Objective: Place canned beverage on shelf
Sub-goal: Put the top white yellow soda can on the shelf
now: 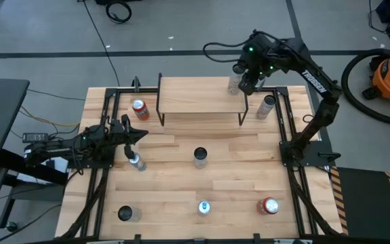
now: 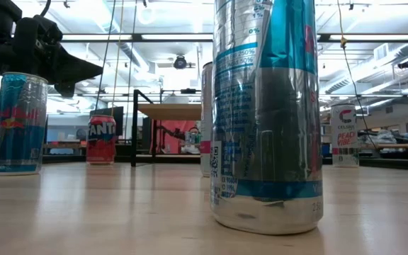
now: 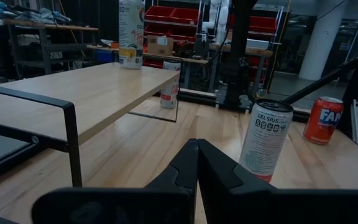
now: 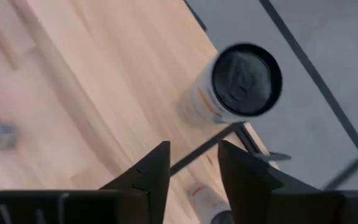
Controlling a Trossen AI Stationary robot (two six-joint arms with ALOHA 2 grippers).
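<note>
Eight cans show in all. Three stand along the near edge of the worktop point(image 1: 181, 183): a dark-topped can point(image 1: 125, 214), a blue-topped can point(image 1: 204, 207) and a red can point(image 1: 269, 206). Two more stand in the middle band: a silver can point(image 1: 200, 157) at the centre and a Red Bull can point(image 1: 137, 163) toward the left.

The left tool point(image 1: 131, 135) sits just behind the Red Bull can, with its two fingers pressed together and nothing between them.

Farther back is one shelf point(image 1: 195, 102). An orange Fanta can point(image 1: 139, 109) stands beside its left legs and a white can point(image 1: 266, 107) beside its right legs, both on the worktop.

One can is on the shelf: a pale can point(image 1: 234, 85) at the far right corner. The right tool point(image 1: 248, 83) hangs just beside it, fingers parted and empty.
</note>
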